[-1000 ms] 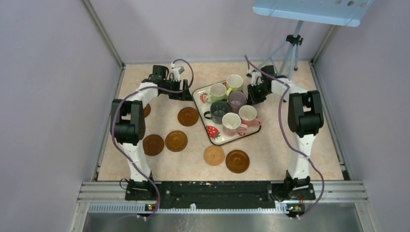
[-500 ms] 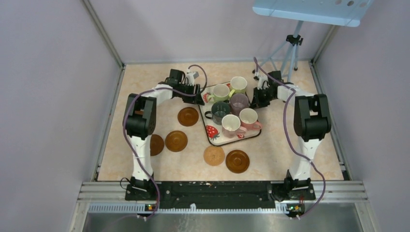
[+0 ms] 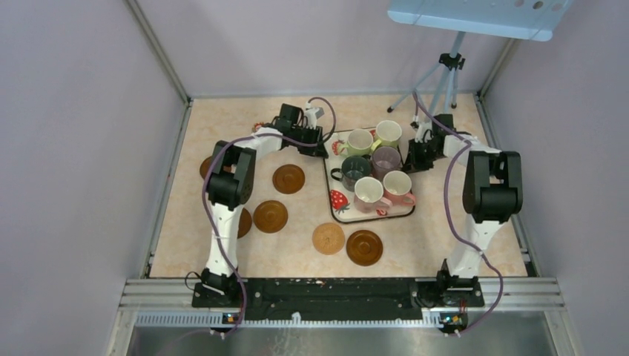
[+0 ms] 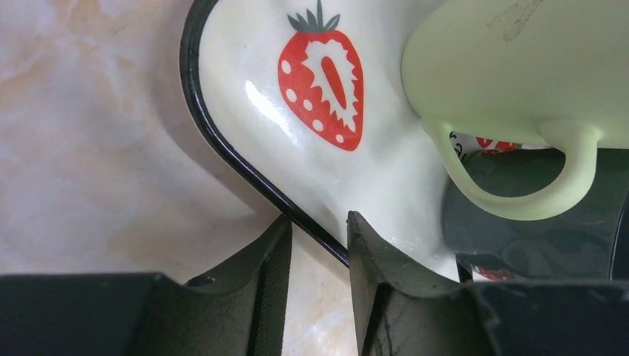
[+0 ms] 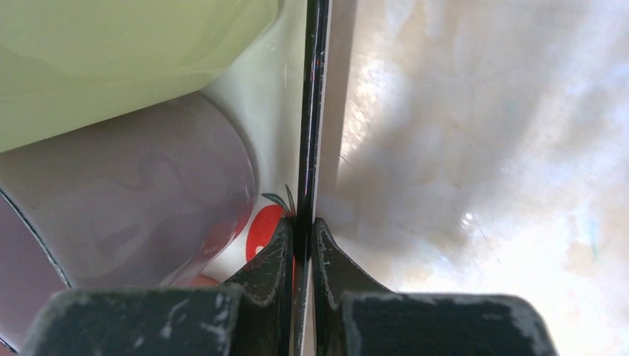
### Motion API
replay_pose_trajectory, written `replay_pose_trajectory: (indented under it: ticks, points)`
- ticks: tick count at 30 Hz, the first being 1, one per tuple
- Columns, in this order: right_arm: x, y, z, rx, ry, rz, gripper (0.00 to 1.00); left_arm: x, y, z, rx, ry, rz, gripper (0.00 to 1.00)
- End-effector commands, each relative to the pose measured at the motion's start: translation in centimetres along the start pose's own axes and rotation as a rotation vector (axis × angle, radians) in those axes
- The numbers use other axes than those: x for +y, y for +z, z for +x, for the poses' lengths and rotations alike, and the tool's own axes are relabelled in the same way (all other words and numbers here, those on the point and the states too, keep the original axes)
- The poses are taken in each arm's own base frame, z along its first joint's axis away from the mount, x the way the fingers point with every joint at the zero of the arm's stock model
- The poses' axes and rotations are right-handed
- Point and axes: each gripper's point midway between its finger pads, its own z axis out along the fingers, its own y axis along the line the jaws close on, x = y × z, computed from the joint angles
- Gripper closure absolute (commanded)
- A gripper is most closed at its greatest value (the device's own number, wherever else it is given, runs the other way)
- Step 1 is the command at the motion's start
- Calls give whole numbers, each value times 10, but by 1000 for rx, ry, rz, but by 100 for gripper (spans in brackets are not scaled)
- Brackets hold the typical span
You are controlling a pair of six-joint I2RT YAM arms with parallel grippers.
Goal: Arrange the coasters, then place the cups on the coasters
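Six cups stand on the strawberry-print tray (image 3: 340, 200): two yellow-green (image 3: 360, 142) (image 3: 387, 133), purple (image 3: 386, 159), dark green (image 3: 354, 170), and two pink (image 3: 399, 187). My left gripper (image 3: 320, 144) (image 4: 319, 230) is open, its jaws straddling the tray's black rim (image 4: 222, 141) at the far left corner, with a gap on either side. My right gripper (image 3: 412, 157) (image 5: 303, 226) is shut on the tray's right rim (image 5: 311, 111), beside the purple cup (image 5: 126, 200). Brown coasters (image 3: 288, 179) (image 3: 270, 216) (image 3: 364, 247) and a tan coaster (image 3: 328, 238) lie on the table.
Two more coasters (image 3: 242, 222) (image 3: 205, 167) show partly behind the left arm. A tripod (image 3: 445, 74) stands at the back right under a blue panel (image 3: 482, 15). Grey walls close in the table on the left, back and right.
The tray with all its cups has slid to the right, and both arms have moved right with it. The coasters have stayed put.
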Motion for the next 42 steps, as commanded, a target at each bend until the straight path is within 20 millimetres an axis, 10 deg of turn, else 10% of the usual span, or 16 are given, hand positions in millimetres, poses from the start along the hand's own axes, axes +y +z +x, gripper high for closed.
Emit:
replay_pose_trajectory:
  ticks: [1, 12, 18, 26, 34, 42]
  points:
    - [-29, -10, 17, 26, -29, 129, 100, -30, 25, -13, -20, 46, 98, 63]
    - [-32, -25, 19, 9, -20, 155, 100, -38, 29, -24, -29, 73, 115, 65]
    - [-26, -44, -1, -50, -18, 177, 85, -38, -4, -56, -99, 139, 70, 25]
    - [-10, -70, -14, -86, -9, 166, 52, -28, -68, -93, -165, 244, -12, 6]
    - [0, -101, -8, -97, -83, 182, 38, 9, -149, -69, -82, 338, -237, 1]
    - [21, -129, 0, -56, -171, 78, 24, 51, -196, 8, 234, 508, -326, 1]
